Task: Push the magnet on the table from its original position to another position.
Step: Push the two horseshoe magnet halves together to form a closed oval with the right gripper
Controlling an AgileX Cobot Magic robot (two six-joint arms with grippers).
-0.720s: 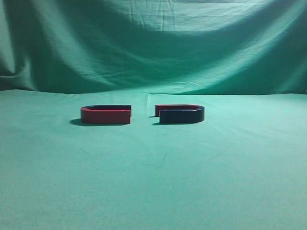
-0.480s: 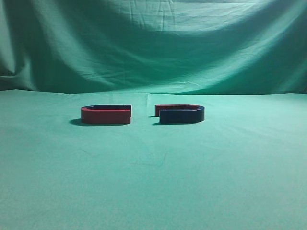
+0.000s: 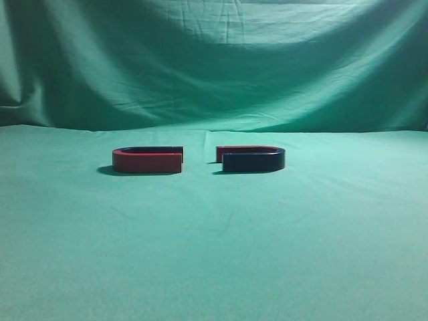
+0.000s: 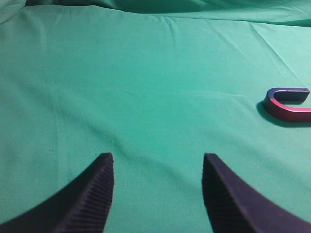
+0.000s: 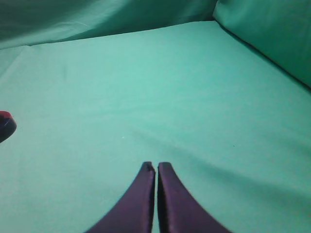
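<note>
Two red-and-dark-blue horseshoe magnets lie flat on the green cloth table in the exterior view. The left magnet [image 3: 148, 160] shows its red side and the right magnet [image 3: 251, 158] its dark blue side, with their open ends facing each other across a gap. The left magnet also shows in the left wrist view [image 4: 287, 104], at the right edge. An end of the right magnet peeks in at the left edge of the right wrist view [image 5: 6, 125]. My left gripper [image 4: 158, 158] is open and empty over bare cloth. My right gripper [image 5: 156, 166] is shut and empty. Neither gripper shows in the exterior view.
A green cloth [image 3: 214, 241] covers the table and rises as a draped backdrop [image 3: 214, 60] behind it. A fold of the cloth rises at the right in the right wrist view [image 5: 272, 34].
</note>
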